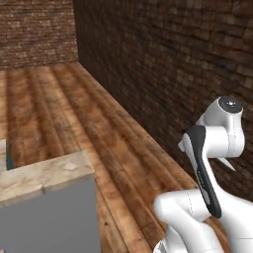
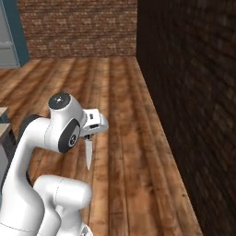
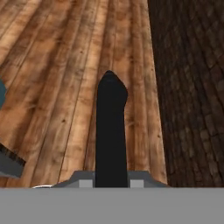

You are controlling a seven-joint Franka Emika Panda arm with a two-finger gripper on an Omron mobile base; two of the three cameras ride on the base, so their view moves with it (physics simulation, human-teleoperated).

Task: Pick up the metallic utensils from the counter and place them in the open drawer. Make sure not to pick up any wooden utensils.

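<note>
Carrying the knife (image 2: 88, 154), drawer not reached yet.

End effector (image 2: 90, 133) is gripping the knife by its black handle (image 3: 111, 131), jaws closed on it; the silver blade is hanging down over the wooden floor (image 2: 120, 115) in the right base view. Transport step, I'd judge: the arm is holding it up, well clear of everything. Worktop (image 1: 44, 175) corner is sitting off to the arm's left, with a teal edge (image 1: 9, 159) behind it; can't tell if that's the drawer. Next move needs a swing or drive back toward the cabinets, then lowering the blade flat into the drawer. Brick wall (image 2: 193, 101) is running close on the right, so that's the side to watch. Other utensils aren't visible from here.
</note>
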